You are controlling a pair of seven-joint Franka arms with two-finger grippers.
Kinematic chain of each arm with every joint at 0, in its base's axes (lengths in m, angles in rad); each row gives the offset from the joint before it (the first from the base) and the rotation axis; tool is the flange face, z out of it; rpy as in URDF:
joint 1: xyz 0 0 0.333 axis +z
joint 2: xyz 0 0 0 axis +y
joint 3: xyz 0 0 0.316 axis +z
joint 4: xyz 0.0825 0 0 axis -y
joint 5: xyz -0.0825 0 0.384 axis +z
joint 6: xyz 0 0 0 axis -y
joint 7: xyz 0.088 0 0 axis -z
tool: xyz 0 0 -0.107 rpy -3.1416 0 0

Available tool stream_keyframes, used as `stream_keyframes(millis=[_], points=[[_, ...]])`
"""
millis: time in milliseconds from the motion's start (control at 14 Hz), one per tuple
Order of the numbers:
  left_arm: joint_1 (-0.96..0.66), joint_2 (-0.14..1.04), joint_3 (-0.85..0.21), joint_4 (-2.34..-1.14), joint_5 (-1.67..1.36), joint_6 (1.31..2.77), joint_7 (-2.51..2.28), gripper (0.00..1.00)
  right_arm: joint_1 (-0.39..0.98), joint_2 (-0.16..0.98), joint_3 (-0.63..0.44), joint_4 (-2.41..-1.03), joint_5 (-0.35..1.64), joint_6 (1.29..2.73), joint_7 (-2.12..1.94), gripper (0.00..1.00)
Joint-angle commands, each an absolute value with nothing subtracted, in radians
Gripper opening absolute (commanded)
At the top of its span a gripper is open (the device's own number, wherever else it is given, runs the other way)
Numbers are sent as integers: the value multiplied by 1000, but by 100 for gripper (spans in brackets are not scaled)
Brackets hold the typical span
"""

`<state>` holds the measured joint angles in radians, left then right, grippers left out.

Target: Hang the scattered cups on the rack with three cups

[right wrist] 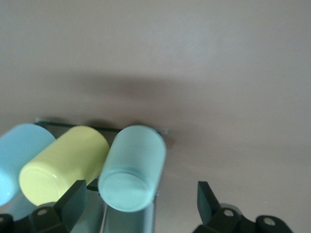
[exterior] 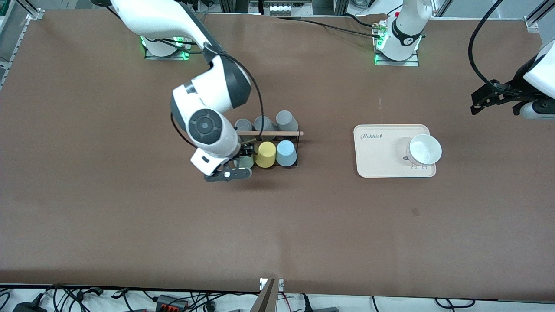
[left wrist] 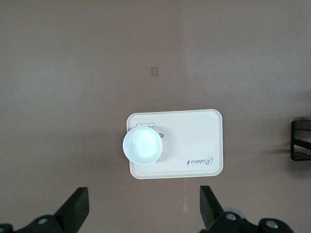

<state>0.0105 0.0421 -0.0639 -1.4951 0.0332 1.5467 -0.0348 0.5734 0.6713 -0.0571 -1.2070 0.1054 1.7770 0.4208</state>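
The black wire rack with its wooden rod stands mid-table. Its nearer row holds a pale mint cup, a yellow cup and a light blue cup. My right gripper is at the mint cup, open. In the right wrist view the mint cup hangs on the rack between the spread fingers, which do not touch it, beside the yellow cup and the light blue cup. My left gripper waits open and empty at the left arm's end.
Three grey cups hang in the rack's farther row. A beige rounded tray with a white bowl on it lies toward the left arm's end; the left wrist view shows the tray and bowl.
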Motion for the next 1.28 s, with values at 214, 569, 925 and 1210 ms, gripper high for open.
stream_keyframes(millis=[214,569,925,1210], points=[[6,46,-60,-1488,25,1549,-44,100,329,536,-51,-1216,110,1674,379,100],[6,46,-60,-1488,25,1549,-44,100,183,448,-61,-1216,40,1664,230,100],[5,48,-61,-1488,29,1549,-43,100,63,396,-63,-1218,12,1635,62,100],[2,48,-61,-1488,29,1551,-43,100,11,327,-63,-1250,6,1635,-23,100]])
